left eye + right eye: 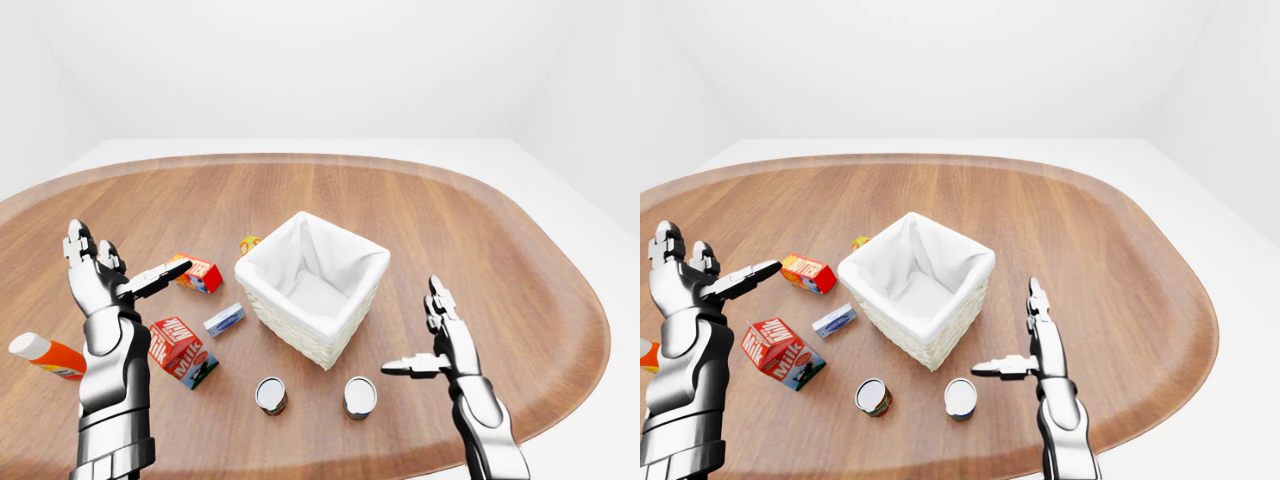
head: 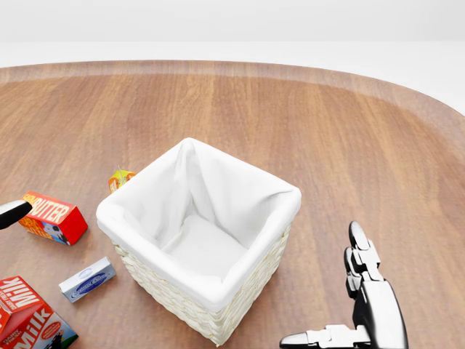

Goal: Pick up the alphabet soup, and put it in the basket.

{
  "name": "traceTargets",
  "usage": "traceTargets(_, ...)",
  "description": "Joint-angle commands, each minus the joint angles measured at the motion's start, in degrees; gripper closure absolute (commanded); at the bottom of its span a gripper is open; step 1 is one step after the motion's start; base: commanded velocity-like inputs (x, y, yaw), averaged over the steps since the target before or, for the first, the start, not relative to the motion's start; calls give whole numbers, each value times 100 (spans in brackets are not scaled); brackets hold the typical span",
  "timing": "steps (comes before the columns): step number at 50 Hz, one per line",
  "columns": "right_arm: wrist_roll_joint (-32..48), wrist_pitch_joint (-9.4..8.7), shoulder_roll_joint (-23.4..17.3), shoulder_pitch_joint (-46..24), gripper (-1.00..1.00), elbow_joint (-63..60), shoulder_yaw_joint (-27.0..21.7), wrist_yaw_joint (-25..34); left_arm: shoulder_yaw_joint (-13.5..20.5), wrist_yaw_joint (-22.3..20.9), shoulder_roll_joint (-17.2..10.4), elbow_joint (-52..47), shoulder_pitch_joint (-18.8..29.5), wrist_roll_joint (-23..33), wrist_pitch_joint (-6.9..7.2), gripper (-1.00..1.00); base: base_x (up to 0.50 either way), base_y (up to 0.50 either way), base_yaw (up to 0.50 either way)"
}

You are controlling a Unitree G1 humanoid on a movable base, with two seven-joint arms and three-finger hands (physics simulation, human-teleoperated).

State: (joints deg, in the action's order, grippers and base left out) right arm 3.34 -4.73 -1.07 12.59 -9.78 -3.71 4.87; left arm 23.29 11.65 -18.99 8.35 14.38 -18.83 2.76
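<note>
Two small tins stand on the wooden table below the basket in the left-eye view, one on the left (image 1: 270, 394) and one on the right (image 1: 360, 397). Their labels are too small to tell which is the alphabet soup. The white-lined wicker basket (image 1: 300, 335) stands in the middle of the table, empty. My right hand (image 1: 415, 330) is open, raised to the right of the right tin and apart from it. My left hand (image 1: 130, 255) is open and raised at the left, beside the milk carton.
To the left of the basket lie a red butter box (image 1: 197, 272), a red milk carton (image 1: 180, 350), a small blue-white box (image 1: 224, 319) and an orange bottle with a white cap (image 1: 45, 355). A small orange pack (image 1: 249, 243) lies behind the basket's left corner.
</note>
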Motion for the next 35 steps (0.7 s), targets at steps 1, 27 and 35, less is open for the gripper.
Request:
traceTargets(1, 187, 154, 33, 387, -100, -35, -72, 224, -3, -6, 4, 29, 3, 21, -30, -100, 0, 0, 0)
traceTargets(27, 454, 740, 41, 825, -100, 450, 24, 562, 2, 13, 12, -27, -13, 41, 14, -100, 0, 0, 0)
traceTargets(35, 557, 820, 10, 956, -100, 457, 145, 585, -2, 10, 6, 4, -1, 38, 2, -100, 0, 0, 0)
